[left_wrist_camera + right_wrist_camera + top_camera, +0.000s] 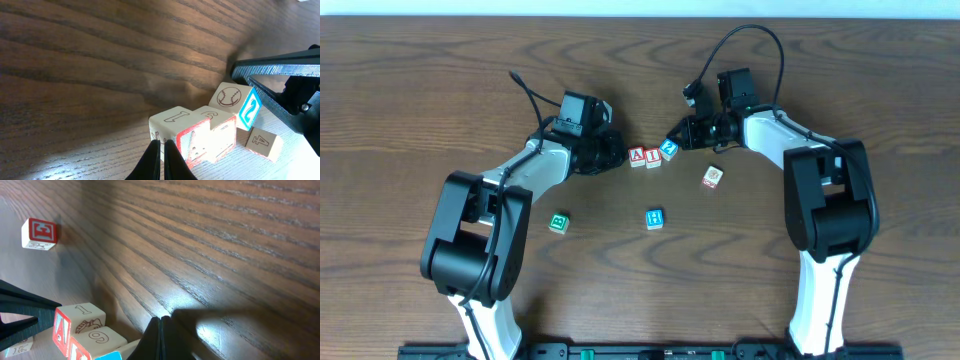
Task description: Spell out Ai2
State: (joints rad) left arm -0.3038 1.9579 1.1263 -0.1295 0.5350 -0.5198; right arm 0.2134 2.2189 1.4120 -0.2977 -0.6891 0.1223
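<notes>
Three letter blocks stand in a row mid-table: A [636, 155], I [652, 158] and a blue 2 [669, 149], which is slightly turned. My left gripper [622, 153] is shut and empty, with its tips right at the A block's left side. My right gripper [679, 141] is shut and empty, with its tips beside the 2 block. In the left wrist view my shut fingers [162, 150] point at the A block [167, 122], with the I block [212, 135] and the 2 block [247, 107] behind it. In the right wrist view my shut fingers [160, 327] sit next to the row [95, 340].
Loose blocks lie nearer the front: an orange-red one [712, 177], a blue H block [654, 218] and a green one [558, 222]. A block with a red E face [40, 232] shows far off in the right wrist view. The block marked 4 [264, 142] is the orange-red one.
</notes>
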